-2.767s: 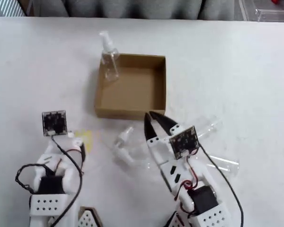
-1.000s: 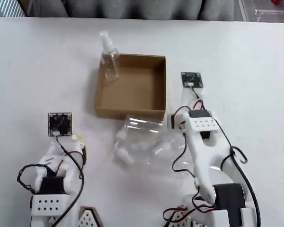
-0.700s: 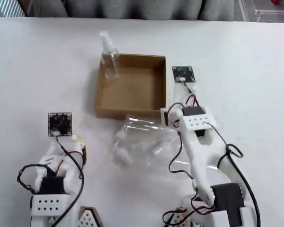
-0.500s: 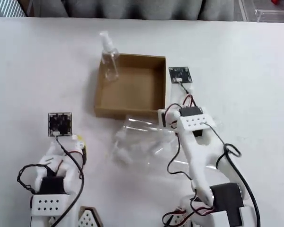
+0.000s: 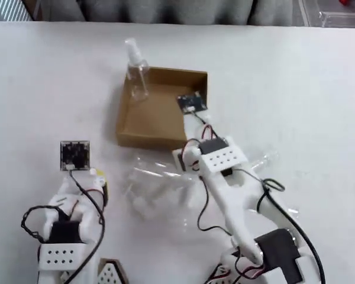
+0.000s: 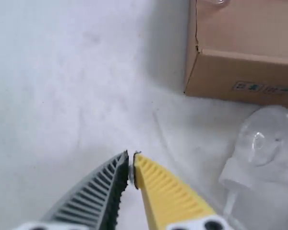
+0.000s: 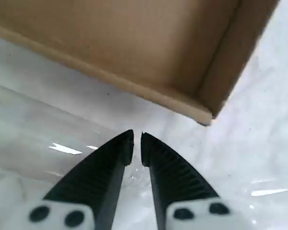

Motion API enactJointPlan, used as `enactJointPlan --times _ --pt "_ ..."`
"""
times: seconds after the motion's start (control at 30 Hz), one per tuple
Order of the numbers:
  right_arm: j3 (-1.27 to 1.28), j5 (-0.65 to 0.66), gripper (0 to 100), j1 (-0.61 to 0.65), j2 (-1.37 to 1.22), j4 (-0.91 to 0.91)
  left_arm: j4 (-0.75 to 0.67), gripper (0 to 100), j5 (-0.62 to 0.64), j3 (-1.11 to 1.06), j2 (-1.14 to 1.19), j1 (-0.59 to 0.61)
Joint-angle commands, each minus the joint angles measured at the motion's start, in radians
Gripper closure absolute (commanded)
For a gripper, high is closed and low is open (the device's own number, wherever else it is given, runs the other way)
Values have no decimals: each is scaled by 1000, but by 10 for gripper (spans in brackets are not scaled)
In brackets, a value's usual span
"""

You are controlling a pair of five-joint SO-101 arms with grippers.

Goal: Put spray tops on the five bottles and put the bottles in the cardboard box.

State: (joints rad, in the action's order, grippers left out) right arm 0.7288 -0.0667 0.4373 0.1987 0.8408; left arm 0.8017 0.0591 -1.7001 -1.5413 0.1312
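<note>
Your left hand (image 6: 131, 165) is closed, its grey and yellow fingers tip to tip. It sits low over the counter (image 5: 296, 89) on the near left, well apart from the cardboard box (image 5: 151, 140). Your right hand (image 7: 137, 140) is closed as well, with only a sliver between the black fingertips. It hangs just outside the box's near wall, close to the near right corner. The right arm (image 5: 225, 171) stretches in from the near right, and its wrist end is over the box's right half. A spray-topped bottle (image 5: 136, 74) leans in the far left corner of the box. The other clear bottles (image 5: 157, 177) lie on their sides on the counter in front of the box, some just beside the near wall and left of the arm, others to its right. In the right wrist view, one lies along the box's outer wall, right under your fingers. I cannot tell which of the lying ones carry tops.
</note>
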Motion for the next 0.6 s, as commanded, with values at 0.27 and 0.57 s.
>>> enactJointPlan --times 0.27,0.57 --pt "84 2 983 50 343 19 -68 976 -167 15 -15 19" --pt "302 301 983 -274 756 19 -21 976 -460 117 -13 134"
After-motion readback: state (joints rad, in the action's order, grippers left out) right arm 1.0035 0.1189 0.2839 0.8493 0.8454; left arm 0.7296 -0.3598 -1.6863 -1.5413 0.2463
